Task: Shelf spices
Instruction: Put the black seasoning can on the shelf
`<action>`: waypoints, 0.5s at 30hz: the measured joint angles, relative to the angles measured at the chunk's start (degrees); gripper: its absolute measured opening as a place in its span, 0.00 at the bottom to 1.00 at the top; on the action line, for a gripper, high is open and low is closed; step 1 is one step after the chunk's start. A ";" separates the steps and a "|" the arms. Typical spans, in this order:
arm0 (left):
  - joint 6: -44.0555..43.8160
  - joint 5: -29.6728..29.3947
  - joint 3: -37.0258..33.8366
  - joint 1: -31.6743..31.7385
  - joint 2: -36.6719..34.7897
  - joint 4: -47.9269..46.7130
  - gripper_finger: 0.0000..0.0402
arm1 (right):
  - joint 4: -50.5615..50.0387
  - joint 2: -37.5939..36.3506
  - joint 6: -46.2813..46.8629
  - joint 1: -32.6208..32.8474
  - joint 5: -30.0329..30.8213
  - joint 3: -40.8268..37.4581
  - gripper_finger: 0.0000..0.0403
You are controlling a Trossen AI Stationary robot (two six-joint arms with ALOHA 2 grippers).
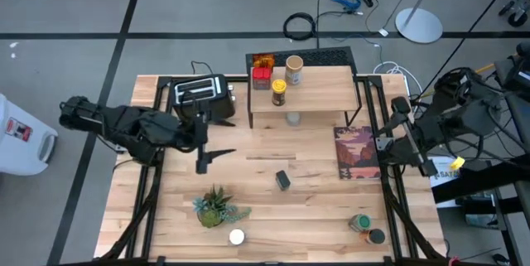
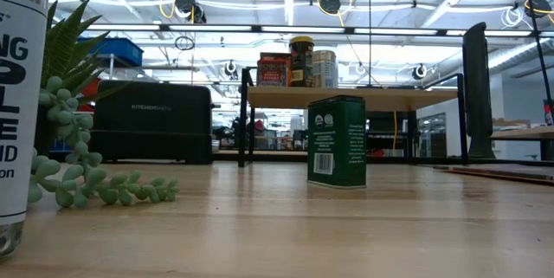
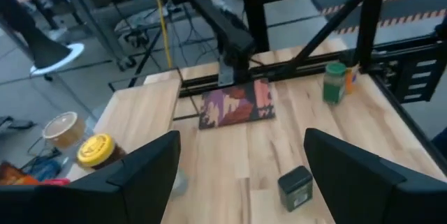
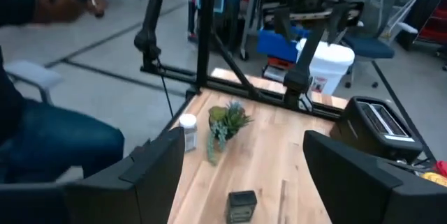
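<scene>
The shelf [image 1: 319,92] stands at the table's far middle. On its plank stand the amber jar [image 1: 263,59], the red tin [image 1: 262,76], the tan-lidded jar [image 1: 293,70] and the yellow-lidded jar [image 1: 279,92]. The dark square tin [image 1: 283,180] stands mid-table. The white-capped shaker [image 1: 237,236] is at the near edge and the green-capped bottle [image 1: 361,223] near the right front corner. My left gripper [image 1: 214,158] hovers open above the table's left half, in front of the toaster. My right gripper [image 4: 241,140] hangs open at the table's right edge. Neither holds anything.
A black toaster [image 1: 201,92] sits left of the shelf. A potted plant [image 1: 217,206] stands near the front beside the shaker. A picture book [image 1: 356,152] lies flat on the right. A small clear jar [image 1: 292,118] stands at the shelf's front edge.
</scene>
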 joint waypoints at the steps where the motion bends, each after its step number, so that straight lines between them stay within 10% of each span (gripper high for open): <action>1: -0.02 0.29 -1.63 -0.04 -0.84 1.23 0.79 | 1.42 -1.09 0.20 -0.02 0.04 -1.63 0.69; 15: -1.57 7.30 -23.75 -0.50 -2.74 24.71 0.79 | 21.59 -4.76 0.77 -0.02 0.13 -22.85 0.69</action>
